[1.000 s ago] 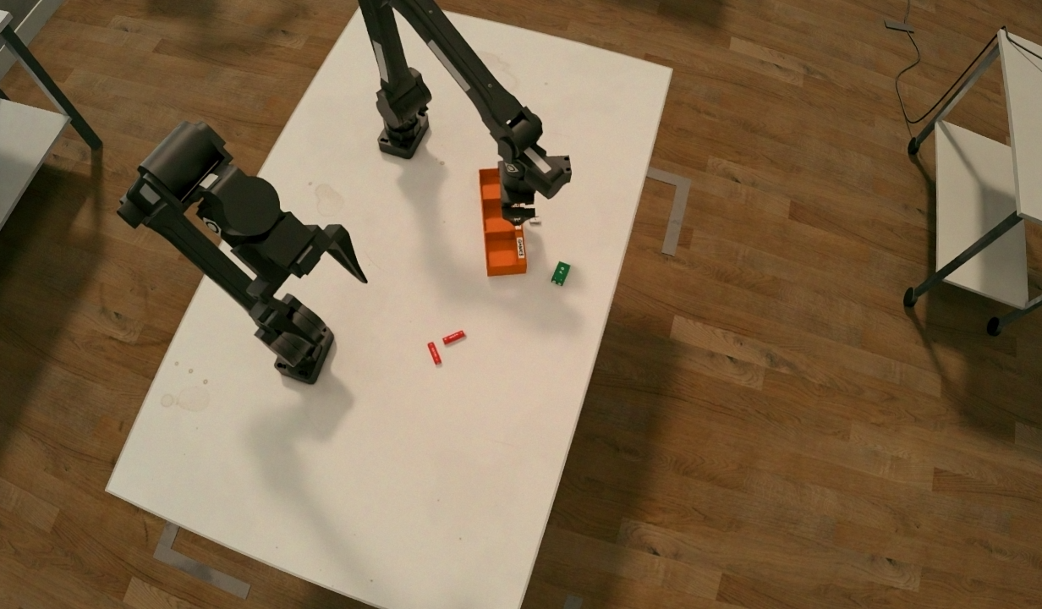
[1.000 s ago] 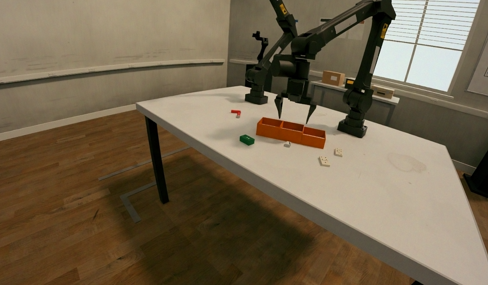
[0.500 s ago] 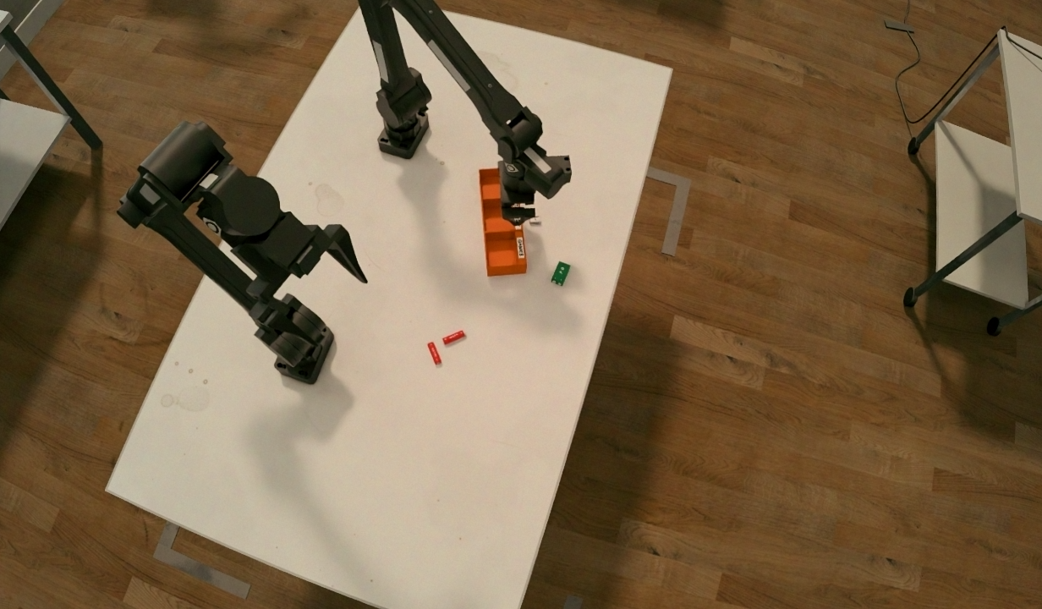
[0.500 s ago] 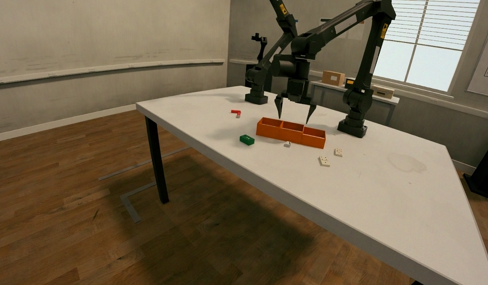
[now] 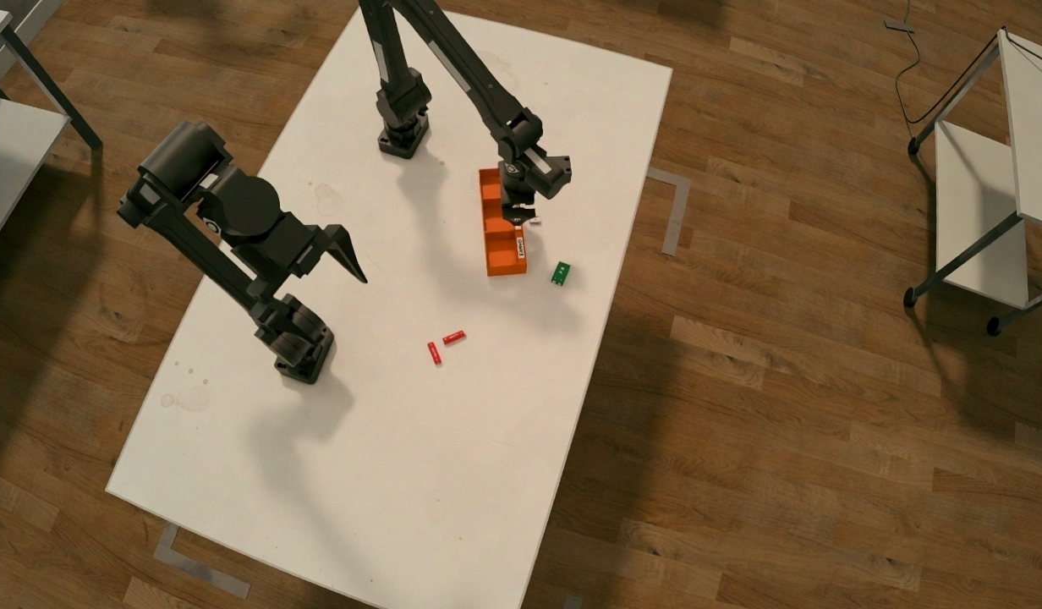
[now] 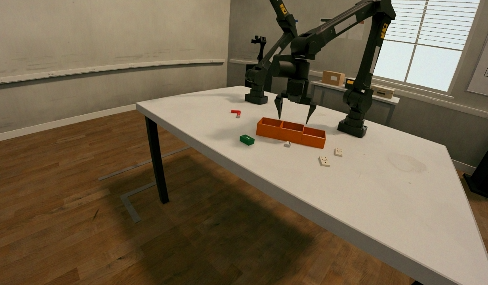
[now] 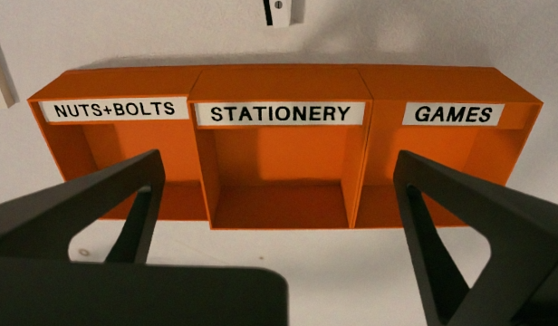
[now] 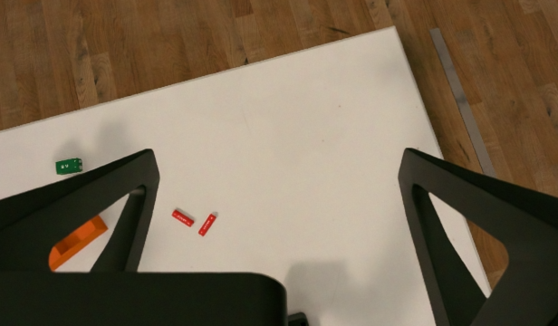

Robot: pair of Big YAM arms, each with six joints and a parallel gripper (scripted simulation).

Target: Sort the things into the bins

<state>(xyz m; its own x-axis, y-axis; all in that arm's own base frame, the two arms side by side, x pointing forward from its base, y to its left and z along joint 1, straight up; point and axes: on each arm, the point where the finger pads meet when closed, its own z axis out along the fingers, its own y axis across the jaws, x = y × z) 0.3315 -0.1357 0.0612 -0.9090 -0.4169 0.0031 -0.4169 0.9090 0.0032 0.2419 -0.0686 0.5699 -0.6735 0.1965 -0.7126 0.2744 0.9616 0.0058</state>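
An orange bin has three compartments labelled NUTS+BOLTS, STATIONERY and GAMES; all look empty in the left wrist view. My left gripper is open and empty, hanging just above the middle compartment. A small white piece lies beside the bin. Two dominoes lie near its NUTS+BOLTS end. A green block lies near its GAMES end. Two red pieces lie farther off. My right gripper is open and empty, raised high.
The white table stands on a wood floor. The green block is close to the table's long edge. The two arm bases stand on the table. Other tables and a cart stand off to the sides.
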